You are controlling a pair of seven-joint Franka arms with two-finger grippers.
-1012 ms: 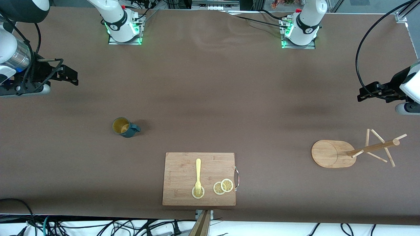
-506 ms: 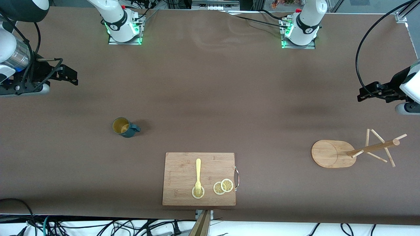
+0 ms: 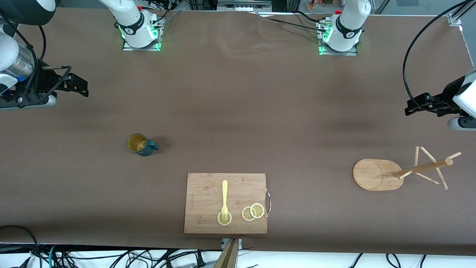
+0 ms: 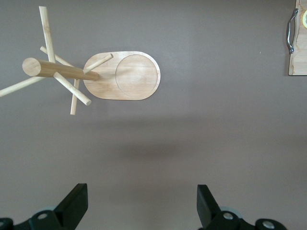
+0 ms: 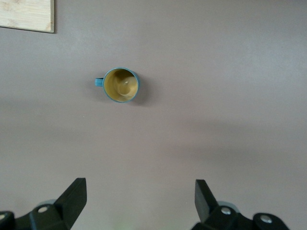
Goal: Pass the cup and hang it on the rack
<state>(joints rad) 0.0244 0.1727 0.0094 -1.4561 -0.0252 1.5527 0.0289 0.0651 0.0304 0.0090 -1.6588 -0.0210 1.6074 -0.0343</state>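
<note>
Nothing moves; both sets of fingers stay wide open and empty, left gripper waits, cup untouched on the desk, well apart from the rack, so the pickup hasn't started.

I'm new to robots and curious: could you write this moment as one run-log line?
stage: not started | cup: upright on table, untouched | rack: no cup hung | left end effector: open, over table near rack | right end effector: open, over table

Teal cup upright, wooden rack standing
</note>
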